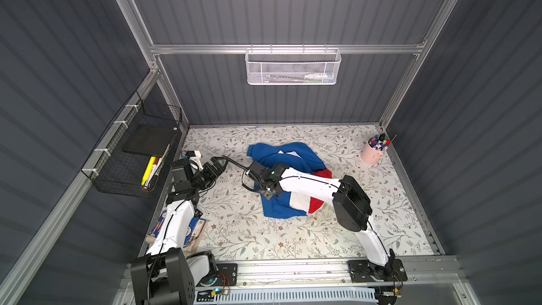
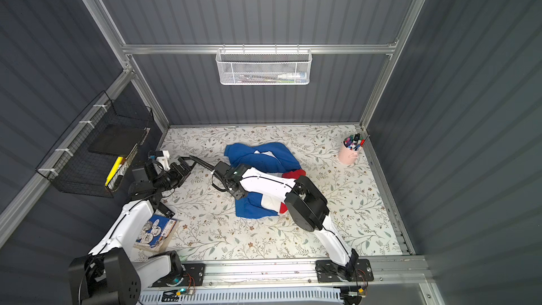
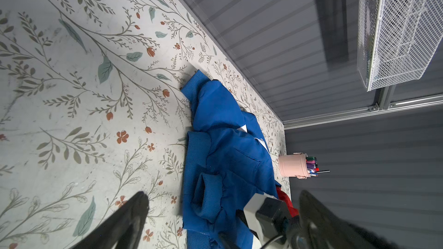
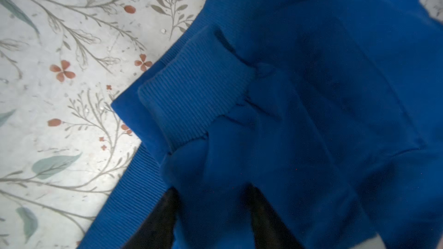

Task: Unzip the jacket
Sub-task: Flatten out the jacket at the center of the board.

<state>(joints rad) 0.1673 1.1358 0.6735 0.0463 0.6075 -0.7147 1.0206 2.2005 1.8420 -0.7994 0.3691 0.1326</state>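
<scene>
Print on box [image 2: 158,230] illegible; jacket [image 1: 272,154] crumpled, blue.

The table [image 1: 240,230] is covered in a pale sheet printed with grey-green twigs, leaves and small rust flowers, showing in both top views [image 2: 220,230] and both wrist views.

A crumpled blue jacket [image 1: 281,156] with white and red patches lies on it, a little above the middle of both top views [image 2: 258,156].

A pink cup [image 1: 372,154] full of markers [image 1: 379,141] stands upright in the table's upper right corner, well apart from the jacket.

A flat box [image 2: 158,231] printed in blue and white lies at the table's lower left edge, partly hidden.
</scene>
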